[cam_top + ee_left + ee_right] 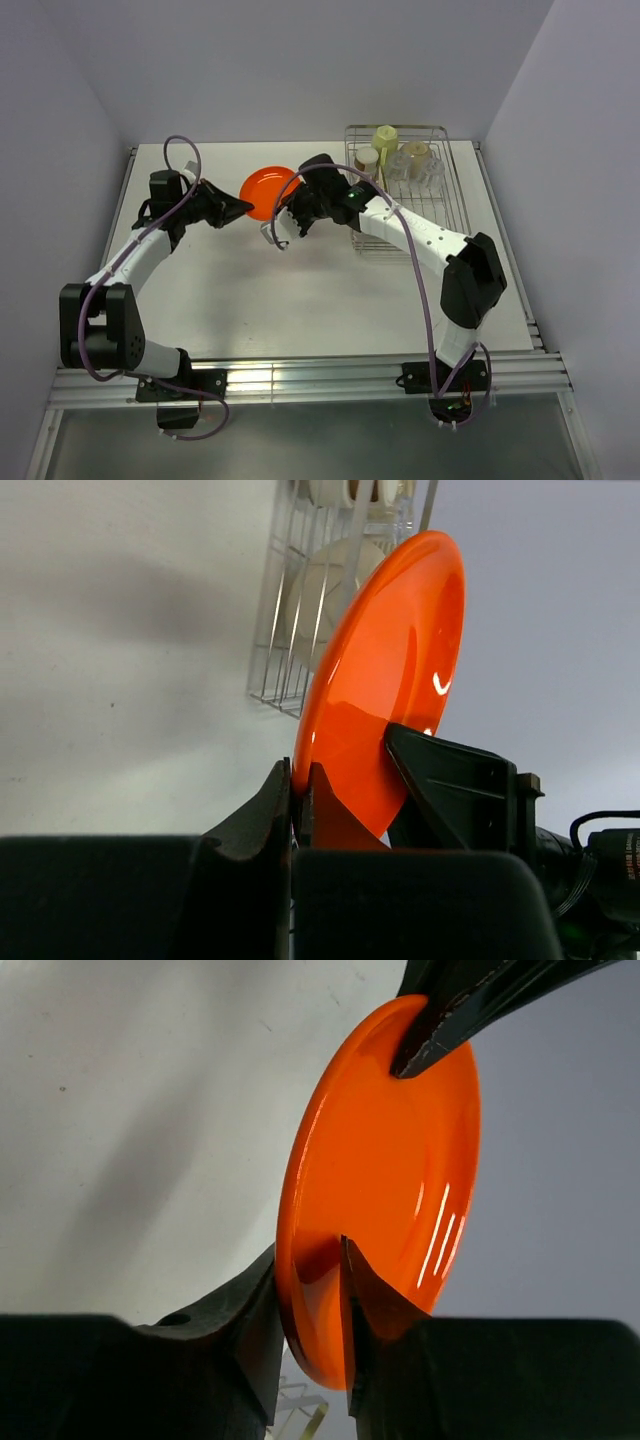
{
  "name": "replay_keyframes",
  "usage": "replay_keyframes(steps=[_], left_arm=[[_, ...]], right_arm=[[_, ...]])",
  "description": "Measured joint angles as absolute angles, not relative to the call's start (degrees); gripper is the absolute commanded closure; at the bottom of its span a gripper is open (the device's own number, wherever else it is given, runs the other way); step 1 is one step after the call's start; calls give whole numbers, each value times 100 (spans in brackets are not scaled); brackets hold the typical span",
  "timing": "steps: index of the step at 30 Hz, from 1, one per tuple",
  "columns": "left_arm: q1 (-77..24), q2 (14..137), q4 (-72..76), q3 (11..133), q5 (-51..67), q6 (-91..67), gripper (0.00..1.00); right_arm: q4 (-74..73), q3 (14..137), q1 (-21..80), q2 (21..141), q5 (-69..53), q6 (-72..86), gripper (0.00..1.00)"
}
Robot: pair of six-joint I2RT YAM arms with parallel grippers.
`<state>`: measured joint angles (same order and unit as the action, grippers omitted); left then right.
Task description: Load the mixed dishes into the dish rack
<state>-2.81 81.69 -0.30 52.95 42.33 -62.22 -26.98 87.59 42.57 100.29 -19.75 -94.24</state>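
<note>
Now | left gripper [302,788] clamped on orange plate [390,660] rim | right gripper [312,1285] closing on opposite rim

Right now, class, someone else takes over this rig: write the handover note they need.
Left gripper: shut on the rim of the orange plate.
Right gripper: closing on the opposite rim.
The plate is held on edge between the two arms, left of the rack.
Done: mug, glass and other dishes sit in the rack.
Left: probably open the left gripper and let the right one carry the plate into the rack. I see no other dish outside it.
</note>
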Motion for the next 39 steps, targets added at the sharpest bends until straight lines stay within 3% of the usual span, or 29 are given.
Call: replay_keyframes(steps=[5, 11, 15, 18, 27, 34, 39], left_arm=[[-292, 8158, -154, 5223, 4134, -6582, 95], [-432, 8099, -19, 5127, 4163, -6681, 56], [-469, 7870, -32, 5127, 4224, -6528, 41], [-445, 7658, -64, 5129, 4204, -6364, 35], [-78, 6689, -1002, 5426, 3076, -5325, 32], [-62, 4936, -1066, 5328, 1881, -4274, 1], [-62, 3634, -705, 4622, 1194, -3940, 1]], right_arm=[[-2528, 8527, 4228, 9935, -2058, -9854, 86], [-2298, 8248, 4062, 9837, -2228, -9706, 93], [-2294, 8267, 3953, 9832, -2390, -9216, 95], [-2379, 8333, 3896, 9806, -2517, -8757, 100], [-2718, 8506, 3734, 9080, -2954, -7157, 100], [-3177, 10007, 2847, 9032, -3516, -4475, 100], [-3072, 10462, 1581, 9011, -3754, -2191, 100]])
